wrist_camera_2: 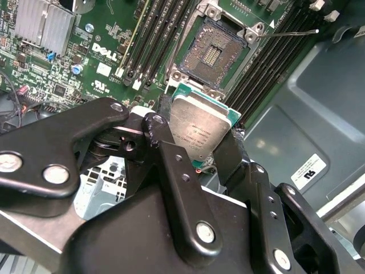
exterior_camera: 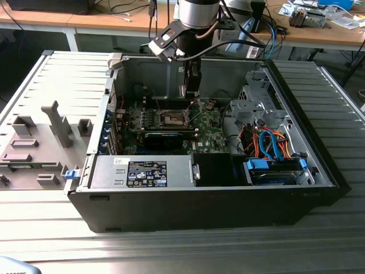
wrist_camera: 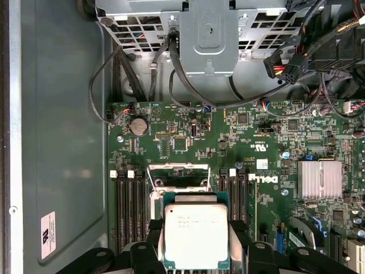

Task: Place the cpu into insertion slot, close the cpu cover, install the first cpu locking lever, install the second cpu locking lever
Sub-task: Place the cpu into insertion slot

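Chip pinched by its edges: my gripper (wrist_camera_2: pixel 199 145) has its black fingers (wrist_camera_2: pixel 165 142) pressed against two opposite sides of the cpu (wrist_camera_2: pixel 199 123). I judge that grip leaves the silvery top and the underside untouched. In the first wrist view the chip faces the camera squarely, so I take it to be held level with the green board (wrist_camera: pixel 188 137) for a straight descent.

It hangs above the insertion slot (wrist_camera_2: pixel 212 54), clearly apart from it and not seated. The slot lies bare with its dark pin field exposed, and a thin metal lever (wrist_camera_2: pixel 293 33) is swung out clear of the rim, which leaves the way in open.

In the exterior view the arm reaches down into the open computer case (exterior_camera: pixel 171 211), over the far part of the board, left of the drive bay's orange and blue cables (exterior_camera: pixel 268 145).
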### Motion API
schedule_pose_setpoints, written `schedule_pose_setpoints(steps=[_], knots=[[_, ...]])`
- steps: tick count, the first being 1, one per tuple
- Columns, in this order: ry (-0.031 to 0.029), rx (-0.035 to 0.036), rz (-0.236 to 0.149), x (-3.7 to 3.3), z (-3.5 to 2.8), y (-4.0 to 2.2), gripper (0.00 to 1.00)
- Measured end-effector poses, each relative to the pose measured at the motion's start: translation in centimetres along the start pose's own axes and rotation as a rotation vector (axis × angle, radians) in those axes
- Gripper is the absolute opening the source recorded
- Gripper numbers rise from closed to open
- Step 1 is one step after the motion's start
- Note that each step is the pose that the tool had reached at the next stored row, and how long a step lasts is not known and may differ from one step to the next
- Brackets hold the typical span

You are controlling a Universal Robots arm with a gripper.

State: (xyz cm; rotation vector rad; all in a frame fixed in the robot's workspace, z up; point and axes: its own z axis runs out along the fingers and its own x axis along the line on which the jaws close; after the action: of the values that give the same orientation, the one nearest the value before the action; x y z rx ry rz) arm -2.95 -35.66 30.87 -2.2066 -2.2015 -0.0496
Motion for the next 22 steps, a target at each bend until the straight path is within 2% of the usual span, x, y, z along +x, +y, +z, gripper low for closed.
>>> schedule_pose_setpoints(steps=[22], knots=[[0.0,0.0,0.0,-0.1,0.59,0.0,0.55]])
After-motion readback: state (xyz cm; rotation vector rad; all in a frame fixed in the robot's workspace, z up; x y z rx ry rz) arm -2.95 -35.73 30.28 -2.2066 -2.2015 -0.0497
